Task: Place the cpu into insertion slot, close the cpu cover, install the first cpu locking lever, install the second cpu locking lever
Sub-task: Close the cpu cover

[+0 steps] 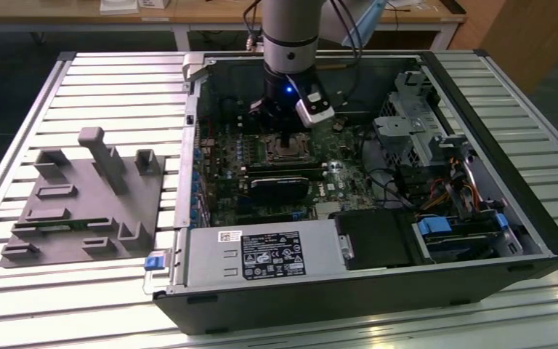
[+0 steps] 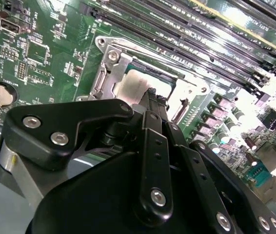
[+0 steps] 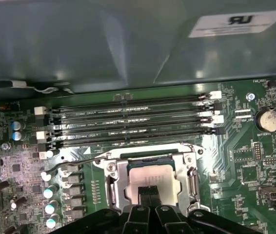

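The claw [image 3: 150,191] is matt black with silvery screw heads. At its tips the cpu [image 3: 150,174] is pale silvery-beige, framed by the bright silvery cpu cover [image 3: 120,176]. Around the claw the motherboard [image 3: 245,161] is green, speckled with fine pale traces. Beyond the tips run black memory slots [image 3: 128,127] with white end clips. Well off from the claw, the worktop [image 1: 114,80] is silvery-grey, striped by ribbed slats, and the fixture [image 1: 85,211] on it is plain grey.

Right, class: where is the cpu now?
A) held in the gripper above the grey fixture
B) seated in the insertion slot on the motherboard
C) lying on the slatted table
B: the pale cpu sits in the insertion slot, with the gripper at its edge.
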You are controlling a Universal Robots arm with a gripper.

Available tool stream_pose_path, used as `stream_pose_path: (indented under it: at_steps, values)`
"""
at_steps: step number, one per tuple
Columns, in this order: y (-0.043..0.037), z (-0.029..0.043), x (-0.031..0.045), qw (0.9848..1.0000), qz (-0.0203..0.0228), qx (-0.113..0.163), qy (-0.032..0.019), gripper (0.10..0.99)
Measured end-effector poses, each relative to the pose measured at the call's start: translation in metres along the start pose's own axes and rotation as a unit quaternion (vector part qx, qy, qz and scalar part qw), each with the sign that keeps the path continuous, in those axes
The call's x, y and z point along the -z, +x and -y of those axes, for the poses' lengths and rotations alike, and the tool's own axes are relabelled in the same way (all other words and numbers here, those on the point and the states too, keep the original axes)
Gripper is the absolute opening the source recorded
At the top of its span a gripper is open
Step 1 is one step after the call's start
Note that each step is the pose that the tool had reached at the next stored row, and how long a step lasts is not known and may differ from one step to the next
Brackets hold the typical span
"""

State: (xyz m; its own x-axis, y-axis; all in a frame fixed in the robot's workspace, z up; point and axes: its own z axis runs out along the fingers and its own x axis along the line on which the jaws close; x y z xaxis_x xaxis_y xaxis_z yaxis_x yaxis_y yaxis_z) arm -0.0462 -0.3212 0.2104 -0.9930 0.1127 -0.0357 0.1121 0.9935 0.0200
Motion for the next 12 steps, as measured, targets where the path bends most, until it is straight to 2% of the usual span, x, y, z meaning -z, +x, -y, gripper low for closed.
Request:
stream_pose_path:
  at_steps: [5, 8, 12]
  values:
    - [0.0126, 0.0014, 0.0, 0.9999, 0.0125, 0.0, -0.0013, 0.106]
    - [0.0167, 0.0019, -0.0012, 0.9999, 0.0152, 0.0, -0.0018, 0.106]
    - [0.0221, 0.0026, -0.0023, 0.9999, 0.016, 0.0, -0.0017, 0.106]
